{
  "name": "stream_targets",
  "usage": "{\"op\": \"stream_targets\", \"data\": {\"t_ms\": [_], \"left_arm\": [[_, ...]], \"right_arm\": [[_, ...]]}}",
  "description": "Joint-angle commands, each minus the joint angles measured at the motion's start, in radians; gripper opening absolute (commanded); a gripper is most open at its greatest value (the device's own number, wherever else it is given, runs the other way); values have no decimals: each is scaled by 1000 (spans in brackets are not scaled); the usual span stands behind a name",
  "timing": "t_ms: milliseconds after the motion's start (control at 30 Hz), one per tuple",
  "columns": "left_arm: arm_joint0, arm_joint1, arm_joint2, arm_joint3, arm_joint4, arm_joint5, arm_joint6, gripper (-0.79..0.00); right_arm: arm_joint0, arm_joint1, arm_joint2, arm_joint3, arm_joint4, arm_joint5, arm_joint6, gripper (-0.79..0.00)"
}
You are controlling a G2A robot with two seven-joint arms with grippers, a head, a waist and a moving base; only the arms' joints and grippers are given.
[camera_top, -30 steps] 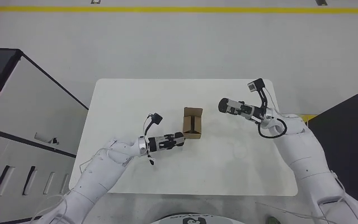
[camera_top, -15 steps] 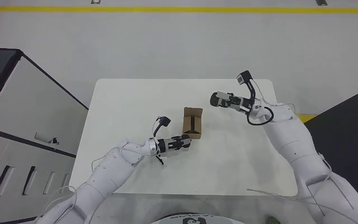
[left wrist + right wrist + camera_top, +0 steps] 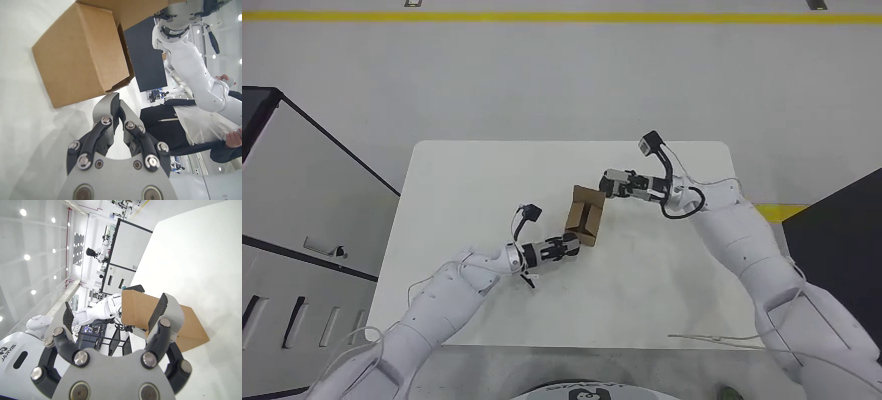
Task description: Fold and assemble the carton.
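Top view: both arms stretch in to the carton in the middle of the surface. The left pincer is at its near corner and the right pincer is at its far side. There's a yellow floor line beyond. Left wrist: pincer pinched closed, empty, tip right at a carton corner. Right wrist: pincer spread wide, one finger in front of a raised flap.

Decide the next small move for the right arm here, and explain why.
Probably close the right jaws on the carton's raised flap: they stand open with that flap seemingly between them, while the left jaws, shut, rest against the carton's opposite corner.
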Motion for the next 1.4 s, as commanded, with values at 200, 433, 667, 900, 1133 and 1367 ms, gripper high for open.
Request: {"op": "stream_targets", "data": {"t_ms": [200,433,667,900,1133,1367], "left_arm": [[5,2,-33,7,9,6,54,-785],[5,-1,-48,16,12,8,91,-785],[-3,-9,-57,32,13,9,122,-785],[-7,-14,-71,63,-36,-1,113,-785],[-10,-14,-73,66,-40,-2,114,-785],[-3,-17,-75,47,-23,70,108,-785]], "right_arm": [[-13,5,-12,-20,-3,34,34,0],[-37,18,-6,-50,5,53,53,0],[-47,29,-1,-69,-5,66,66,0],[-44,45,16,-79,-53,48,48,0],[-44,45,16,-79,-53,48,48,0],[-61,53,28,-121,-110,101,-12,0]]}}
